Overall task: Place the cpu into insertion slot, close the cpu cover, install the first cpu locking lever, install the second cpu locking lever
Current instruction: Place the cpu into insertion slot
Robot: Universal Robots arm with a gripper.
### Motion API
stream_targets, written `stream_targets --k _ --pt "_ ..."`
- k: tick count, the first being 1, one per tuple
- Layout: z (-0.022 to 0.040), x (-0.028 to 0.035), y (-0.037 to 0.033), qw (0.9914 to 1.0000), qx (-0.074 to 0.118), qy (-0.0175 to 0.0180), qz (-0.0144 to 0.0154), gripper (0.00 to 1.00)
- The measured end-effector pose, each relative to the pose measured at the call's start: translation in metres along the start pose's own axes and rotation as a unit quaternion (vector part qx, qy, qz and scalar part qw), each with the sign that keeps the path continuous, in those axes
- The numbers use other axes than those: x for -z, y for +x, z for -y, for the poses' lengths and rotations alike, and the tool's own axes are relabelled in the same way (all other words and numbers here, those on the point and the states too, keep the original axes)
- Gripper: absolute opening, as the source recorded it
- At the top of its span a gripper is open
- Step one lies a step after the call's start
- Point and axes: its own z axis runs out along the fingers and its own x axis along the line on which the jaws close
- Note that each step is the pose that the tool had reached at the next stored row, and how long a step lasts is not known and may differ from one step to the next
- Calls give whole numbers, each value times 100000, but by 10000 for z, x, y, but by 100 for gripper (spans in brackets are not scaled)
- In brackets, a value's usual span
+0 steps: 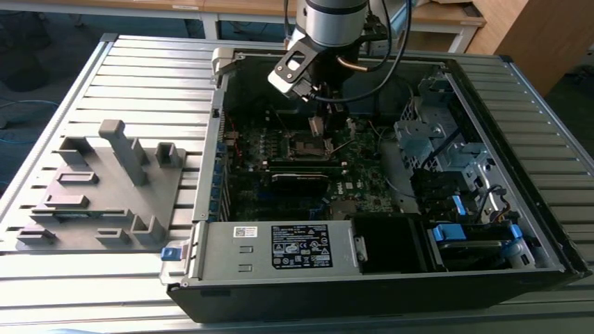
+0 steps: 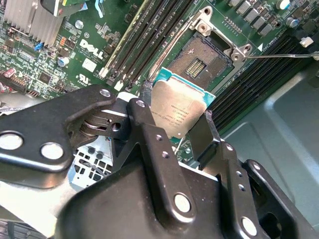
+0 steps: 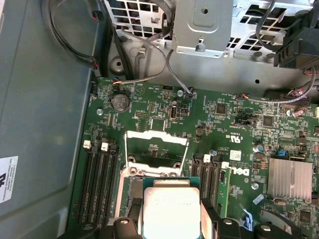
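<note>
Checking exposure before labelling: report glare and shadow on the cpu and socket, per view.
First wrist view: the cpu top washes out pale under glare. Second wrist view: evenly lit, the insertion slot centre dark. Exterior view: the computer case interior lies shadowed on the bright table.

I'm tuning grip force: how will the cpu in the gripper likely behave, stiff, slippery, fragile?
The cpu looks rigid: a flat metal-topped plate, unbent in the gripper. Held only by its thin edges, it could probably slip or tilt. Its thin green board rim may chip.

Jaws cover part of the cpu [image 2: 182, 112] in both wrist views.
</note>
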Motion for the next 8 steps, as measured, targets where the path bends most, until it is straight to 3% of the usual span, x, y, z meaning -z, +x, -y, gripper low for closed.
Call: stream_targets --k 8 --pt "0 0 0 100000 -17 35 4 54"
